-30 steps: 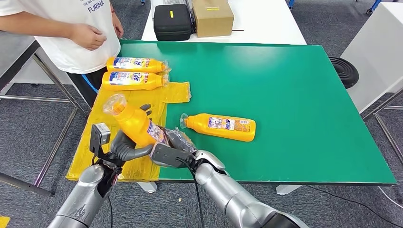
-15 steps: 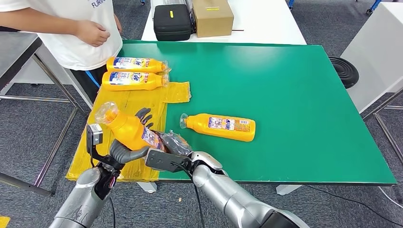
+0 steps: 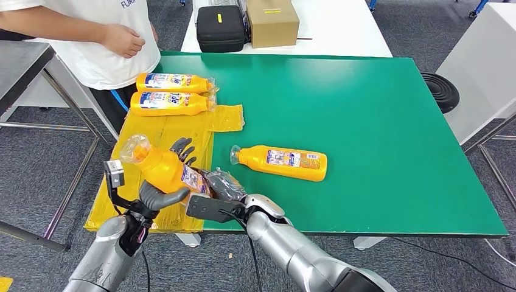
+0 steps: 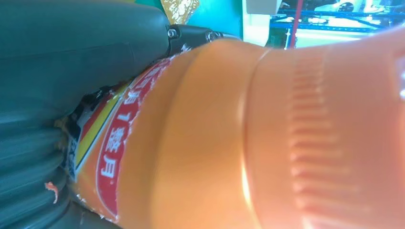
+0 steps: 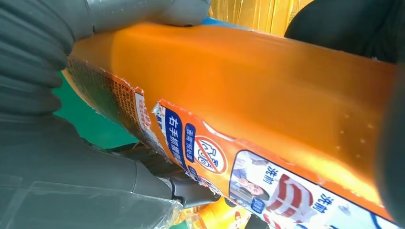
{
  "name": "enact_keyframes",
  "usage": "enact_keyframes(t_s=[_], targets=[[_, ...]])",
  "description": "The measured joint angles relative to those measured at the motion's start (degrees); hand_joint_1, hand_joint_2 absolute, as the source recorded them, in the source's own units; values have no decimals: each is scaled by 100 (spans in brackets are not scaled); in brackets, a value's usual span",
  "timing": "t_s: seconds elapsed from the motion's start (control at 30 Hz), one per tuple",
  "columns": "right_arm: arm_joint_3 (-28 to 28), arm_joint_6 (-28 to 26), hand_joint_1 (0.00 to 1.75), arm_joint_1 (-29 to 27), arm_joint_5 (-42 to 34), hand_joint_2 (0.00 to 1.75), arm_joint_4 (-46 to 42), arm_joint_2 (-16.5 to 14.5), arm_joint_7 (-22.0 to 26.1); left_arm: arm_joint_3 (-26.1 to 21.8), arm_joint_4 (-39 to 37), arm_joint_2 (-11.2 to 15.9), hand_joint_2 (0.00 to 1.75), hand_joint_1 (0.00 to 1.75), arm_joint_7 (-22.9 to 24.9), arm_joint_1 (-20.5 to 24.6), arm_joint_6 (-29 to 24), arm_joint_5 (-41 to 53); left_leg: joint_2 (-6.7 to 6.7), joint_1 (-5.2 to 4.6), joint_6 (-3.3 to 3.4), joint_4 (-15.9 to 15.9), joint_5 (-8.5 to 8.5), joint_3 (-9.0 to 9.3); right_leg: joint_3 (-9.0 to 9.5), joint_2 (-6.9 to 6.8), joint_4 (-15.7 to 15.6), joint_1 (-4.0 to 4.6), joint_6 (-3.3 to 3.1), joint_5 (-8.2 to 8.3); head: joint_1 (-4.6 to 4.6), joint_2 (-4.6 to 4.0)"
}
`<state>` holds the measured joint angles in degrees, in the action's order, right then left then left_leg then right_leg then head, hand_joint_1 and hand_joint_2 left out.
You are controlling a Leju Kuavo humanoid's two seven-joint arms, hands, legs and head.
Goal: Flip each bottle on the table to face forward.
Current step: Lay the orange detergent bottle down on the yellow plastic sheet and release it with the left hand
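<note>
Held bottle (image 3: pixel 164 167): orange, tilted, cap end up and outward, off the bench's (image 3: pixel 377 121) near-left corner, above the yellow sheet (image 3: pixel 176 131). My left hand (image 3: pixel 159 193) cradles its shoulder, thumb across the front, dark fingers (image 3: pixel 182 148) behind. My right hand (image 3: pixel 222 185) clasps the base end, fingers wrapped on the label. Only my right hand grasping the one bottle.

Judgement: rigid plastic, likely full so moderately heavy; smooth wall and torn label film (image 5: pixel 157 119) look slippery. Best hold is mid-body, not the cap or its loose wrap.

Third bottle (image 3: pixel 281 162) lies flat near the bench's front edge, label up. Two more bottles (image 3: pixel 173 92) lie side by side at the far-left corner, beside a person (image 3: pixel 91 36).
</note>
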<state>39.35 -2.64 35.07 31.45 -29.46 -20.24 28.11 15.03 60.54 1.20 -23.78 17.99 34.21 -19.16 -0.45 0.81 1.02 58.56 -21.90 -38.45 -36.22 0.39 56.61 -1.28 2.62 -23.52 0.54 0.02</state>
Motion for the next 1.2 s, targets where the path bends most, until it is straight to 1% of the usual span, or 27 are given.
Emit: enact_keyframes(t_s=[0.27,0.3,0.33,0.43,0.47,0.8,0.93,1.2], targets=[[-42,20,175,33,179,175,63,-2,68,-43,-58,0,175,1,-85,-11,281,-362,4,0,0,0,0,0,-1,1,0,0,0,0,0,0],[-42,25,175,37,195,175,66,-3,68,-51,-63,0,175,3,-84,-13,306,-404,4,0,0,0,0,1,-1,1,0,0,0,0,-1,0],[-41,31,175,42,209,175,67,-4,68,-63,-66,0,175,11,-80,-17,329,-445,5,0,0,0,0,0,-1,1,0,0,0,0,-1,0],[-37,66,175,63,226,175,69,-10,65,-94,-67,0,175,121,-58,-32,383,-525,8,0,0,0,0,1,-2,3,0,0,0,0,0,0],[-35,78,175,67,226,175,69,-14,61,-101,-66,0,175,152,-52,-41,394,-534,8,0,0,0,0,1,-2,3,0,0,0,0,0,0],[-25,105,175,68,221,175,86,-28,50,-154,-65,0,175,152,-46,-95,427,-537,11,0,0,0,0,1,-3,5,0,0,0,1,-1,0],[-22,105,175,68,221,175,88,-36,50,-176,-65,0,175,174,-47,-96,441,-536,12,0,0,0,0,1,-3,6,0,0,0,1,-1,0],[2,110,175,70,218,175,93,-47,52,-244,-60,0,175,175,-230,-107,567,-399,15,0,0,0,0,1,-4,9,0,0,0,1,0,0]])
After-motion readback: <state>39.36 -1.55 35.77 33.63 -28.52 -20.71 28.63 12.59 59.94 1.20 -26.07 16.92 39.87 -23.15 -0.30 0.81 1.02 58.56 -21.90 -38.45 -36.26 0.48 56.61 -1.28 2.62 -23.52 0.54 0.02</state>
